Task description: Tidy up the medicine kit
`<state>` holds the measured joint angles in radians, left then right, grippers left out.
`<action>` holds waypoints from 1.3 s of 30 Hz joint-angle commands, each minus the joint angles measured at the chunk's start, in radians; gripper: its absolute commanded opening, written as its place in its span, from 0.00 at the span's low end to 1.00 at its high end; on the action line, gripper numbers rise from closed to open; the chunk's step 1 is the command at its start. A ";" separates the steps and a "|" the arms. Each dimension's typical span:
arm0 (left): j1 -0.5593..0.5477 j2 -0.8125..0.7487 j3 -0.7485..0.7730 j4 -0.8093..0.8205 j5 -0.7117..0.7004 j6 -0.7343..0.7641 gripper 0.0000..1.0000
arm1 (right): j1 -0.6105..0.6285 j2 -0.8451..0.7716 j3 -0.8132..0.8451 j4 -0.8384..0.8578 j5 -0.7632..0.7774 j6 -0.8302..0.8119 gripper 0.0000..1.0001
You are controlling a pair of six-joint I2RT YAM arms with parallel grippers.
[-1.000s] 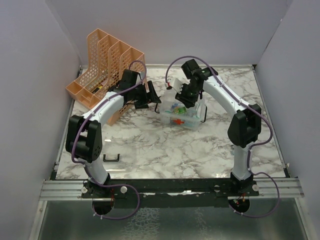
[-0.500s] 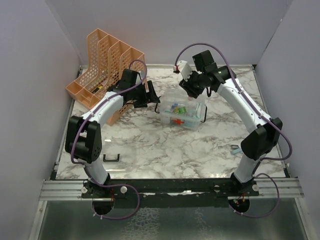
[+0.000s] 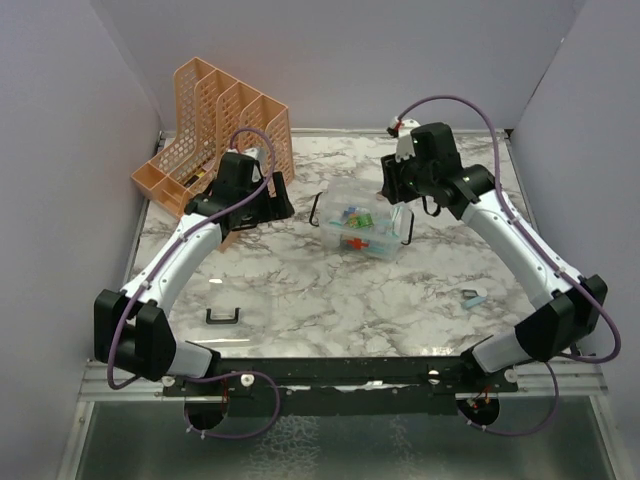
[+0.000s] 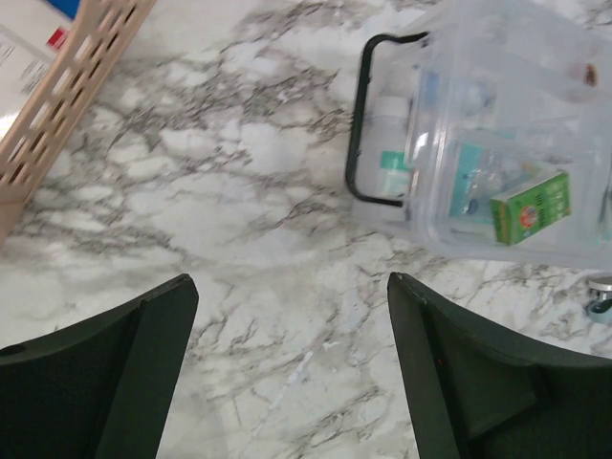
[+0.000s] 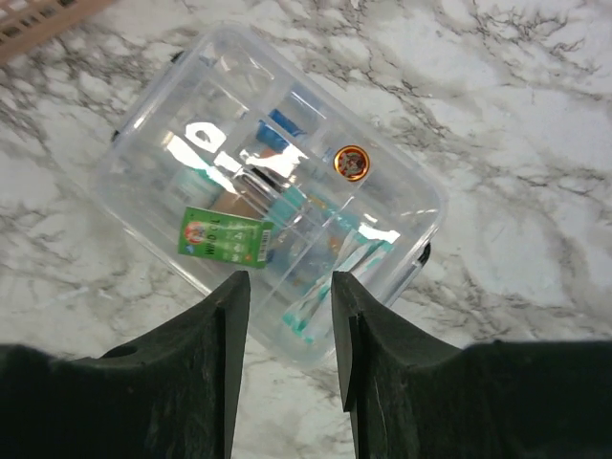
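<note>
The medicine kit [image 3: 362, 226] is a clear box with its see-through lid off, a red cross on the front and black handles at both ends. Inside I see a green carton [image 5: 225, 236], a round orange tin [image 5: 351, 161] and teal-striped packets. My left gripper [image 3: 276, 206] hovers over bare marble to the kit's left, open and empty [image 4: 292, 282]; the kit [image 4: 507, 143] and its black handle [image 4: 359, 124] lie ahead to the right. My right gripper [image 3: 396, 182] hangs above the kit's back right, jaws partly apart [image 5: 289, 282] with nothing between them.
The orange mesh file rack [image 3: 215, 125] stands at the back left, its edge [image 4: 67, 86] close to my left gripper. The kit's clear lid with its black handle [image 3: 222, 317] lies near the front left. A small pale object [image 3: 475, 296] rests at the front right. Grey walls enclose the table.
My right gripper has lifted off the kit and drawn back to the right. My left gripper has pulled away from the kit toward the rack.
</note>
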<state>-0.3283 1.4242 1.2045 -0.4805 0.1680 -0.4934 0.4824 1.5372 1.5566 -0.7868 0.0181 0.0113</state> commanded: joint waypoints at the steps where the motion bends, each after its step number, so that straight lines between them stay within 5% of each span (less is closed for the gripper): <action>1: 0.002 -0.095 -0.102 -0.085 -0.169 -0.040 0.86 | 0.001 -0.153 -0.117 0.212 -0.084 0.267 0.39; 5: 0.002 -0.152 -0.180 -0.126 -0.213 -0.109 0.99 | 0.000 -0.227 -0.241 0.298 -0.183 0.386 0.39; 13: 0.002 -0.243 -0.323 -0.141 -0.170 -0.235 0.95 | 0.000 -0.370 -0.427 0.340 -0.136 0.578 0.39; 22: 0.003 -0.238 -0.450 -0.148 -0.147 -0.394 0.94 | 0.000 -0.445 -0.534 0.389 -0.403 0.554 0.40; 30: 0.003 -0.136 -0.469 -0.090 -0.107 -0.408 0.95 | 0.011 -0.489 -0.631 0.439 -0.473 0.612 0.40; 39: -0.001 -0.103 -0.505 -0.027 -0.019 -0.401 0.73 | 0.027 -0.481 -0.643 0.469 -0.472 0.620 0.41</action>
<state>-0.3283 1.2945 0.7334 -0.5518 0.0795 -0.8890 0.4992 1.0637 0.9112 -0.3763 -0.4255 0.6239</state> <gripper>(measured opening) 0.764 0.405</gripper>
